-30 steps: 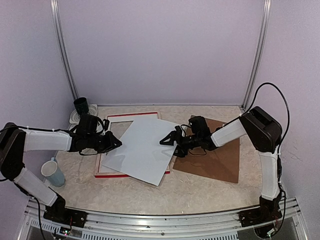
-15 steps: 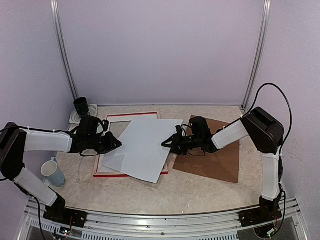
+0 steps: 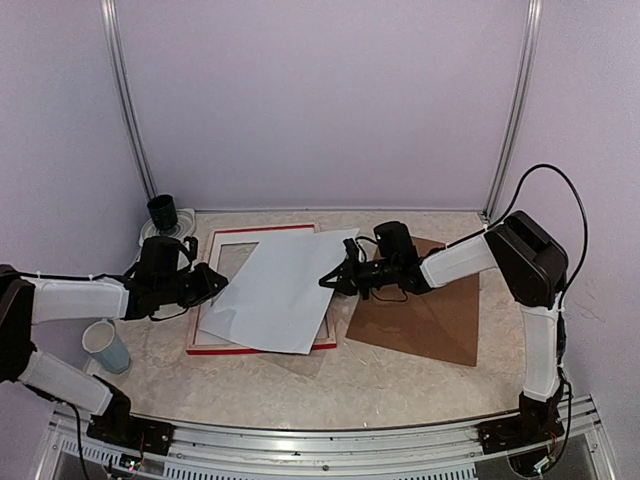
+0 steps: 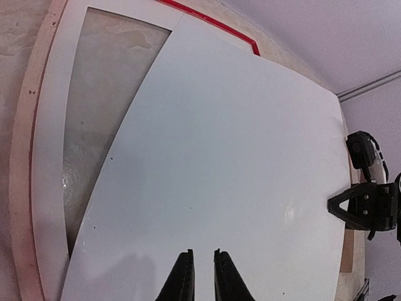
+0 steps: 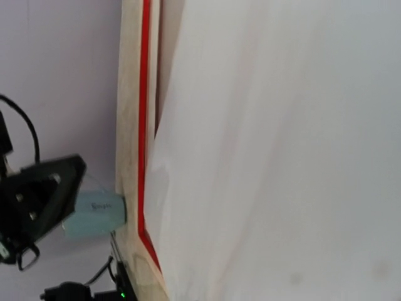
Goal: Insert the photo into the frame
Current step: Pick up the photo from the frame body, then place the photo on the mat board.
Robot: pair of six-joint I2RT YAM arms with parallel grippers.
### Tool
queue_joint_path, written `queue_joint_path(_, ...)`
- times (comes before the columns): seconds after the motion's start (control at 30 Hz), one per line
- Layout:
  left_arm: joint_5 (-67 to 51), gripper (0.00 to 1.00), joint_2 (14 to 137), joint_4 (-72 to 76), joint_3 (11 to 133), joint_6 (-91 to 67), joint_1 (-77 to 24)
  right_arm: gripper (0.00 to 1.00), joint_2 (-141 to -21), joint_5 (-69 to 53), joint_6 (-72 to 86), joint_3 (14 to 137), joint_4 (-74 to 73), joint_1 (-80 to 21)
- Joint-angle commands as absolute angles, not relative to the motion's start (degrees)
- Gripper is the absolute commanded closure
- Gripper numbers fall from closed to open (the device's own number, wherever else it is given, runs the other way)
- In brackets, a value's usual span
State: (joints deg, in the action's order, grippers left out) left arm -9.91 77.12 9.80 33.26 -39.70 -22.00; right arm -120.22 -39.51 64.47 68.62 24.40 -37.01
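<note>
The photo (image 3: 275, 295) shows only its blank white side and lies tilted across the red frame (image 3: 260, 348). At the photo's left edge, my left gripper (image 3: 222, 284) is slightly open. In the left wrist view its tips (image 4: 202, 254) sit over the white sheet (image 4: 238, 157) with a thin slit between them. At the photo's right edge, my right gripper (image 3: 330, 281) is shut on the photo. In the right wrist view the sheet (image 5: 282, 157) fills most of the picture and hides my fingers. The frame's red edge (image 5: 145, 94) runs beside it.
A white mat board (image 4: 53, 157) with a window lies inside the frame. The brown backing board (image 3: 430, 320) is on the table under my right arm. A pale blue cup (image 3: 105, 345) stands at the near left. A black cup (image 3: 163, 212) stands at the back left corner.
My right gripper has shut on the photo's right edge. The photo has turned and shifted left over the frame. My left arm has drawn back to the left.
</note>
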Motion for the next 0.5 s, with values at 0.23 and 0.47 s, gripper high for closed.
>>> queue_joint_path(0.23,-7.7,0.83,75.3,20.1,28.0,-38.9,-16.8,1.00,-121.8,-47.1,44.9,83.5,-1.2,-33.8)
queue_joint_path(0.47,-6.7,0.74,75.6,25.6,26.0,-38.6,-14.6,1.00,-127.8,-49.2,35.9,96.7,-13.3,-31.8)
